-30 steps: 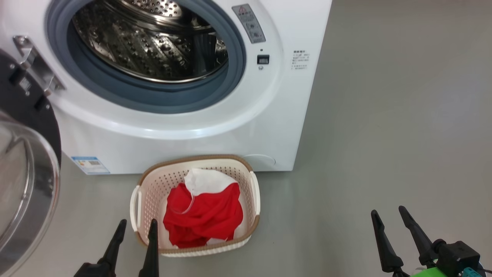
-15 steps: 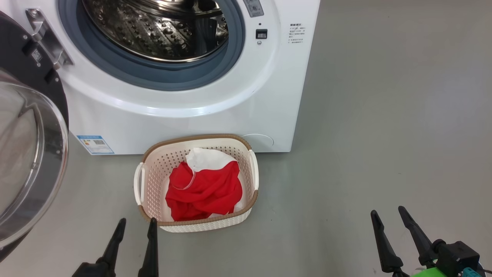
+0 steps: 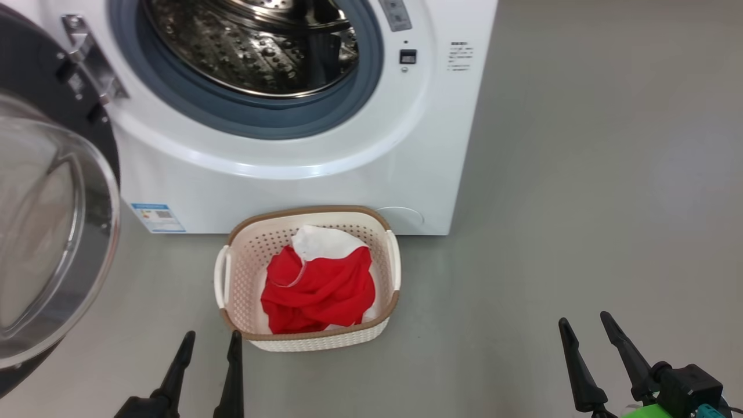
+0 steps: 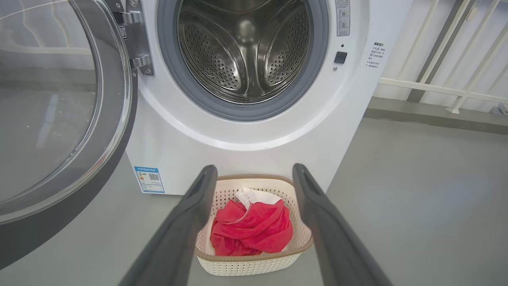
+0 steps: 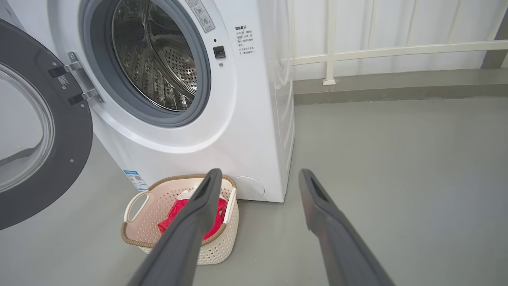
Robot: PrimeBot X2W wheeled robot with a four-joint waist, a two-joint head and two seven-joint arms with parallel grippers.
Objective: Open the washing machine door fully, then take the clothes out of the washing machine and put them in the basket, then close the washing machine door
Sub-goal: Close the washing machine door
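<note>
The grey floor [image 3: 580,203] takes up the head view from 1 o'clock round to 6 o'clock. On it, from 10 to 12 o'clock, stands the washing machine [image 3: 302,186], white and boxy. Its mouth is uncovered, so the steel perforated drum [image 3: 255,52] shows inside the grey-blue seal [image 3: 278,119], and no cloth can be seen in the drum. The washing machine door [image 3: 55,220] hangs swung out on its metal hinge [image 3: 96,64] at 9 o'clock. Its black rim and bulging glass bowl face the robot, well clear of the opening.

The basket [image 3: 251,261] sits on the floor just below the middle of the view, at 6 o'clock from the drum and close before the machine's lower front. Whether it touches the machine cannot be told. The clothes [image 3: 319,290] lie inside it as a red bundle with a white panel toward the machine, below the brown rim.

The left gripper [image 3: 212,335] hovers at 7 o'clock, just short of the basket's near left corner. Its two dark fingers are spread wide with nothing between them. In the left wrist view these fingers [image 4: 186,222] frame the basket without touching it. The right gripper [image 3: 583,318] is at 5 o'clock, well apart from the basket, its jaws likewise wide and empty.

A small blue label [image 3: 158,217] is stuck low on the machine's front at 8 o'clock. A pale railing [image 5: 397,49] runs behind the machine in the right wrist view.
</note>
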